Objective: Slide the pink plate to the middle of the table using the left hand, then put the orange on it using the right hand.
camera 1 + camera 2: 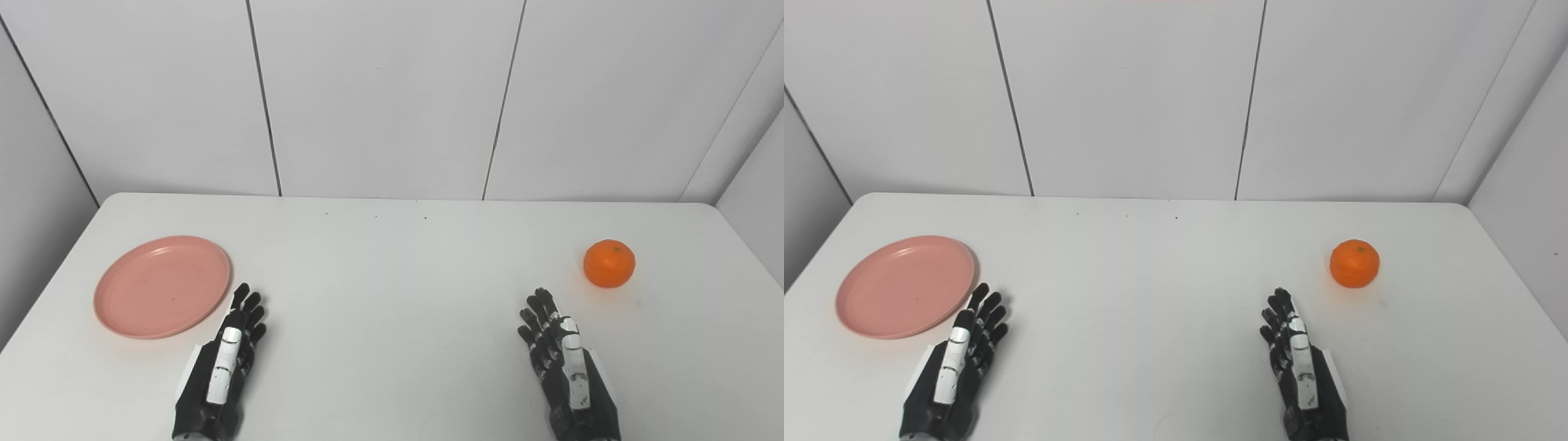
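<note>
Left eye view shows us the pink plate [162, 286] at middle left, empty, and our left hand [223, 367] just beside its rim, fingers extended, holding nothing; pressing one edge could tip the plate. Right eye view shows the orange [1354, 263] at middle right, our right hand [1301, 373] released below; we may knock it rolling.

table [392, 275] middle: bare | pink plate [162, 286] far left | orange [609, 263] far right
</note>
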